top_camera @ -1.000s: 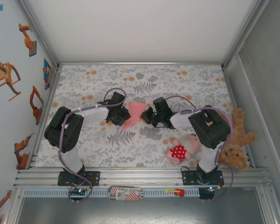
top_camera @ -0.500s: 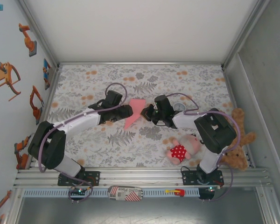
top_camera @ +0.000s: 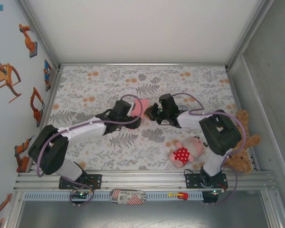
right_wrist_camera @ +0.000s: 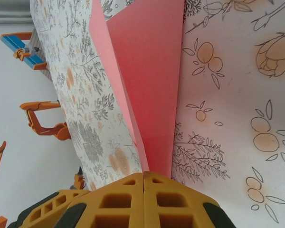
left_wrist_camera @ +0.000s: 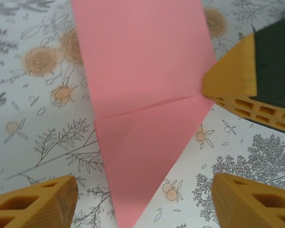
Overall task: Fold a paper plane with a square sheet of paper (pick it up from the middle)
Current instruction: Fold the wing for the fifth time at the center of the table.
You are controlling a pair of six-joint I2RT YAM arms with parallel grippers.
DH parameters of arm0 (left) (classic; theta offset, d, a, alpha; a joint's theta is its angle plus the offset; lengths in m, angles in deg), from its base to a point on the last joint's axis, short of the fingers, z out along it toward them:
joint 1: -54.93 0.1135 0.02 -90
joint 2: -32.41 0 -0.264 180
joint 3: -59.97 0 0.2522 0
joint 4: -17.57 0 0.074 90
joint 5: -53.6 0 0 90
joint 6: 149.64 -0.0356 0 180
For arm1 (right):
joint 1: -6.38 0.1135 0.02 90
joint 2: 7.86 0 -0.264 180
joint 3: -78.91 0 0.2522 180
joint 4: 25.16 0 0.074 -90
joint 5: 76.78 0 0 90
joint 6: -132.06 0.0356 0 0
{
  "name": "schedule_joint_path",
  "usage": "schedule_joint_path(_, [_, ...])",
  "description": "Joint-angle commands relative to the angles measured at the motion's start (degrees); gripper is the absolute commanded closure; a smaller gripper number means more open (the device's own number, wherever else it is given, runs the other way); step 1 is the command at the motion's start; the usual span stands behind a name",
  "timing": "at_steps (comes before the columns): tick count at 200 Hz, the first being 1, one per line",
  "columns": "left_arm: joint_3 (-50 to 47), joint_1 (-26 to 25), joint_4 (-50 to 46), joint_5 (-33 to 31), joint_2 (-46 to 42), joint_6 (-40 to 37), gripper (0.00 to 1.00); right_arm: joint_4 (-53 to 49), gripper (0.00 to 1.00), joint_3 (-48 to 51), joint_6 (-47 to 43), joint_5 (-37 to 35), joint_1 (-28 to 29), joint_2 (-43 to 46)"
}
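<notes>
While in right hand [right_wrist_camera: 143, 175], folded paper [right_wrist_camera: 149, 90] beneath spread left hand [left_wrist_camera: 142, 186].

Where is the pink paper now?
In the top view, the pink paper is at table centre between the two grippers: the right gripper is shut on one corner, the open left gripper above its pointed end.

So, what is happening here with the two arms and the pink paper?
The two robot arms are folding a paper plane from the pink paper, which is in the middle of the flowered table. The right gripper is shut on the paper, pinching it at one corner. The left gripper hovers open over the paper's pointed end, one finger on each side. The paper already shows a crease, but the plane is not finished.
</notes>
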Motion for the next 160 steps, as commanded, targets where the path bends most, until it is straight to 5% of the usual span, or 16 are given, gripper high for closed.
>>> schedule_joint_path(1, [0.4, -1.5, 2.2, -5.6, 2.4, -8.0, 0.3, -1.1, 1.0, -1.9, 1.3, 1.5, -0.5, 1.2])
schedule_joint_path(98, [1.7, -5.3, 7.4, -15.5, 10.2, -17.5, 0.49, 2.1, 1.0, -1.7, 4.7, 4.3, -1.9, -0.2])
schedule_joint_path(160, [2.3, -6.1, 8.1, -15.8, 11.6, -18.4, 0.58, 1.5, 1.0, -2.2, 5.0, 4.9, -1.8, -1.1])
